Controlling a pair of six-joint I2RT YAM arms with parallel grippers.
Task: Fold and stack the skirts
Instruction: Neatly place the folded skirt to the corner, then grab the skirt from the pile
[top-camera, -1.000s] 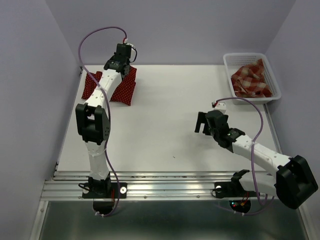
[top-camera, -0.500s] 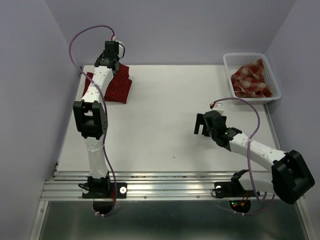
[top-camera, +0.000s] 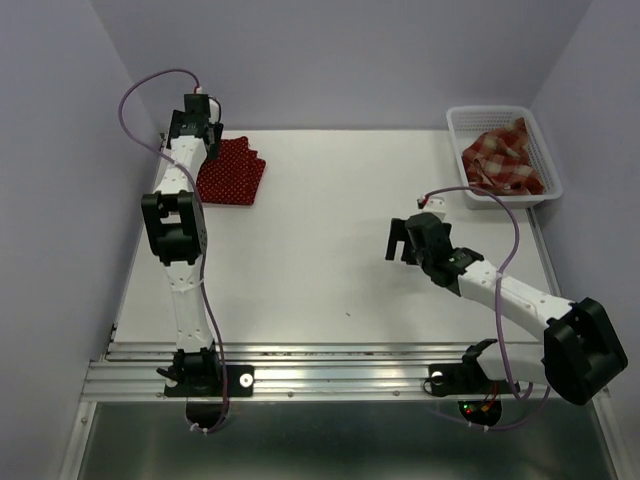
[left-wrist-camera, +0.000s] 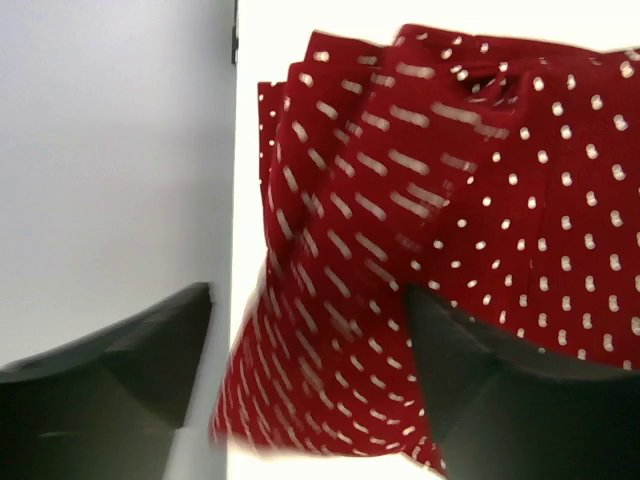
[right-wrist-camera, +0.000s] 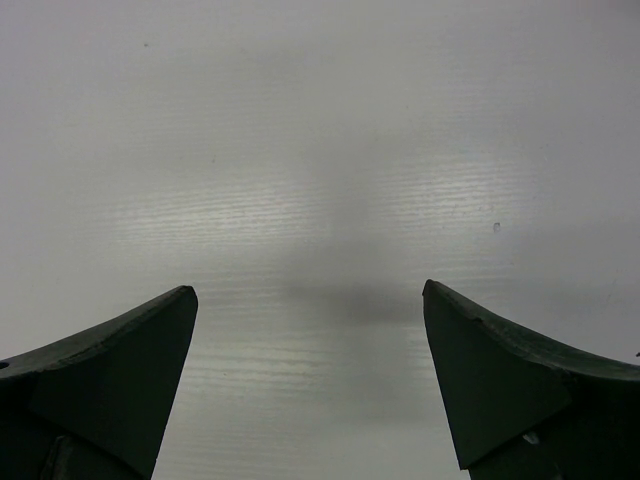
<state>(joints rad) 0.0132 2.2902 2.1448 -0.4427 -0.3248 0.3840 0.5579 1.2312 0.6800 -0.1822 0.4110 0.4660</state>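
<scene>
Polka-dot skirts (top-camera: 232, 174) look folded & stacked, far-left bench (top-camera: 340, 220) corner. Left gripper (left-wrist-camera: 305, 330) jaws apart over them, gripping nothing. Right gripper (right-wrist-camera: 310, 300) jaws wide, empty. Plaid skirt (top-camera: 503, 158) crumpled in basket (top-camera: 455, 125), not yet folded.

Far left: polka-dot skirts (top-camera: 232, 175), dark red with small white dots; the left wrist view (left-wrist-camera: 520, 200) shows the same dots, streaked by blur on the left part. Far right: plaid skirt (top-camera: 503, 160), red and cream check, in a white mesh basket (top-camera: 487, 112). Table (top-camera: 330, 230) plain white. Walls (top-camera: 350, 60) pale lilac. Left arm (top-camera: 187, 300) and right arm (top-camera: 510, 295) white with black joints. Cable (top-camera: 150, 76) purple.
</scene>
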